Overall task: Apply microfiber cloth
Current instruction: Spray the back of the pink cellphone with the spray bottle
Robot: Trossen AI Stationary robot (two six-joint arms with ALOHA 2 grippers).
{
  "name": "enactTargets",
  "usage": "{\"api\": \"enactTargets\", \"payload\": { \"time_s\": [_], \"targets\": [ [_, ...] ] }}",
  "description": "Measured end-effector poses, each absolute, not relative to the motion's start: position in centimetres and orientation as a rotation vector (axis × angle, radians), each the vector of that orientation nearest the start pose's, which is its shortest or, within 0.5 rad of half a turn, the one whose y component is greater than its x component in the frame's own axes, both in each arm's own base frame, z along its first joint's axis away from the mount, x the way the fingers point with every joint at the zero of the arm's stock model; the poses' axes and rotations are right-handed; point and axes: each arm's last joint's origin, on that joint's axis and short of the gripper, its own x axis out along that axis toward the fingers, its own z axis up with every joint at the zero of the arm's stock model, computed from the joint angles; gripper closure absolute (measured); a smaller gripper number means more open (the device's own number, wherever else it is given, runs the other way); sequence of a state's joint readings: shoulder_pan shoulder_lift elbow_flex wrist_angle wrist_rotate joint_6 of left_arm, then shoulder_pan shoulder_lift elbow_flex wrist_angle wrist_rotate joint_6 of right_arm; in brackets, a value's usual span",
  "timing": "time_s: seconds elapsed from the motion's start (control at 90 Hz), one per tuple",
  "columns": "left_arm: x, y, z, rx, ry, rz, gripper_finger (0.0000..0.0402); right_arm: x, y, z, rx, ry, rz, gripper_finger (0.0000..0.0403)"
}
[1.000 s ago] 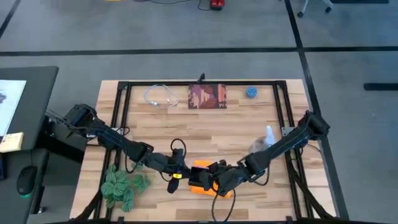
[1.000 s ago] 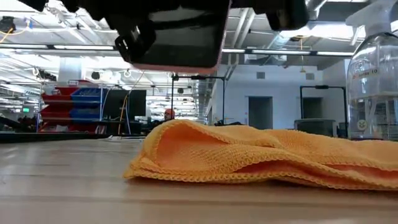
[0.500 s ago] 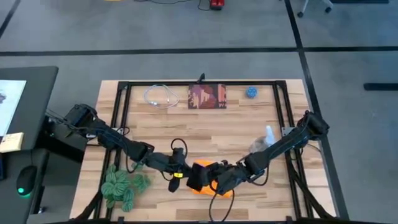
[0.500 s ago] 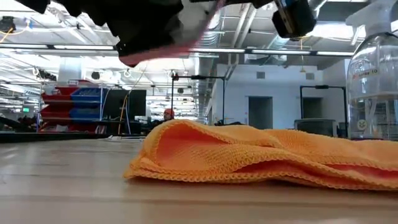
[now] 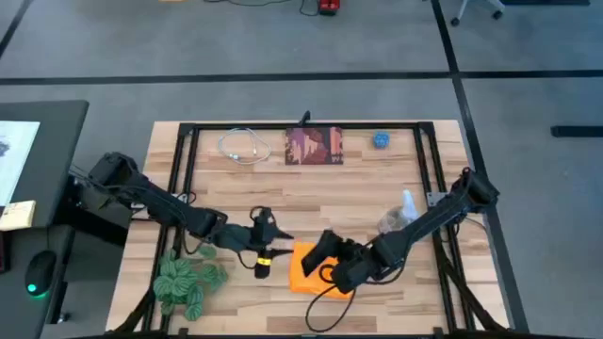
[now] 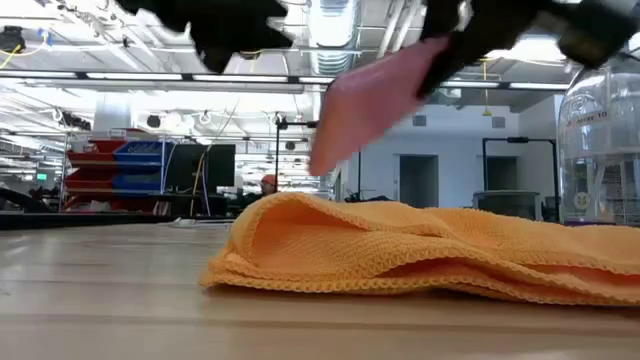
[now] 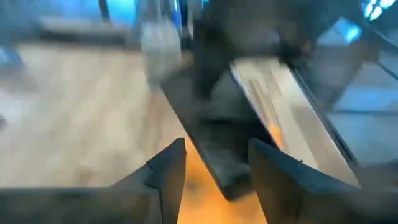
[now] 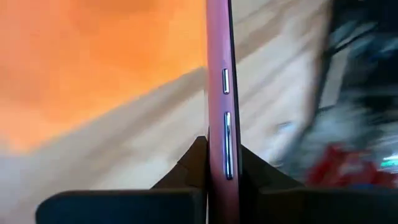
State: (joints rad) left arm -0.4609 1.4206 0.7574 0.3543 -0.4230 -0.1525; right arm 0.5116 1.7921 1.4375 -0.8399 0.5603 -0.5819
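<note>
Clamping the pink-cased smartphone (image 8: 217,124) edge-on in my right pincer (image 5: 330,250) above the microfiber cloth (image 6: 420,250), left pincer (image 7: 211,168) released, I risk it slipping.

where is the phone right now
The phone is clamped in the right gripper, tilted in the air just above the orange cloth at the table's near edge, with the left gripper open beside it.

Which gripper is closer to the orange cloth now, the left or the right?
The right. The right gripper, shut on the phone, is above the cloth. The left gripper, open, is off the cloth's edge on the left arm's side.
</note>
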Motion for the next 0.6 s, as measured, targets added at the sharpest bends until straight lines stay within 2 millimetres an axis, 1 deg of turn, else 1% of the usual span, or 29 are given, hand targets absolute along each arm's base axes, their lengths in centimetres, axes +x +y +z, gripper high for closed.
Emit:
{"api": "enactTargets", "payload": {
  "time_s": [0.111, 0.156, 0.211, 0.367, 0.478, 0.6],
  "targets": [
    [28.1, -13.2, 23.4, 0.101, 0.182, -0.055, 0.0256, 33.1, 15.0, 26.8, -0.795, 1.094, 0.268, 0.0385],
    [28.6, -13.6, 23.1, 0.133, 0.18, -0.058, 0.0258, 33.4, 14.4, 27.3, -0.677, 1.111, 0.266, 0.0385],
    [29.4, -13.9, 22.8, 0.148, 0.192, -0.031, 0.026, 33.7, 13.7, 27.5, -0.58, 1.133, 0.25, 0.0385],
    [31.8, -14.7, 22.2, 0.172, 0.24, 0.031, 0.0258, 33.8, 12.5, 27.4, -0.502, 1.182, 0.193, 0.0382],
    [33.3, -14.9, 21.6, 0.21, 0.346, 0.047, 0.0253, 33.9, 12.1, 27.4, -0.486, 1.19, 0.181, 0.0382],
    [34.8, -14.6, 21.4, 0.199, 0.464, 0.088, 0.0248, 33.8, 12.1, 27.3, -0.477, 1.201, 0.178, 0.0382]
  ]
}}
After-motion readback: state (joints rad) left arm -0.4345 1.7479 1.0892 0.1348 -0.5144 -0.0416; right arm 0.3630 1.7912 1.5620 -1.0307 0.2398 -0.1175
